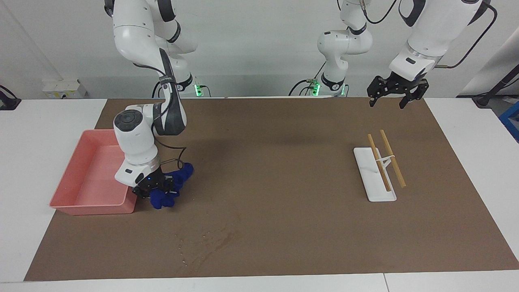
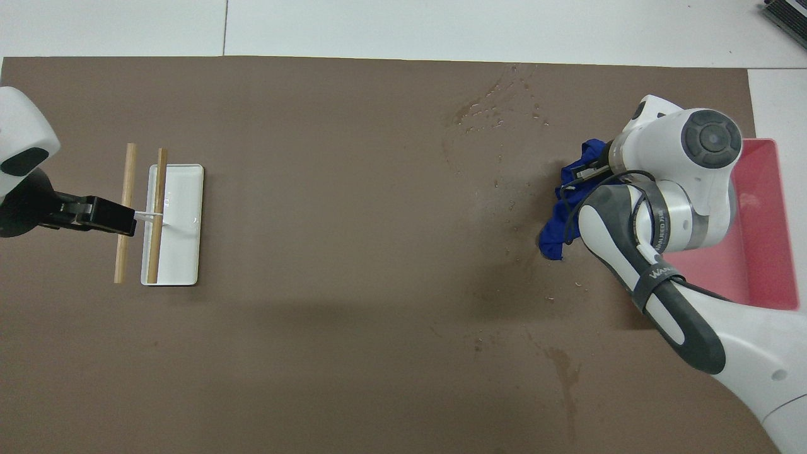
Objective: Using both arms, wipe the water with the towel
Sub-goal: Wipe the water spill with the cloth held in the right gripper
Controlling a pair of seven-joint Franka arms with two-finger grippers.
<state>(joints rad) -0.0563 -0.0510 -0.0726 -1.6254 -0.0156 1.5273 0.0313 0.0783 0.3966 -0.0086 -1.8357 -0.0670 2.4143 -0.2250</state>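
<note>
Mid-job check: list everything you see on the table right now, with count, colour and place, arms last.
towel: one, navy blue, on the mat beside the tray, in the right gripper
tray: one, pink, at the right arm's end of the table
water: scattered wet patches, on the mat farther from the robots than the towel
rack: one, white, at the left arm's end
sticks: two, wooden, resting across the rack
mat: one, brown, covering the table
right gripper: black, shut on the towel
left gripper: black, open, raised over the mat, waiting

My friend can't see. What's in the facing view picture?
The right hand is shut on the blue towel on the brown mat, beside a pink tray. The left hand hangs open above a white rack with two sticks.
</note>
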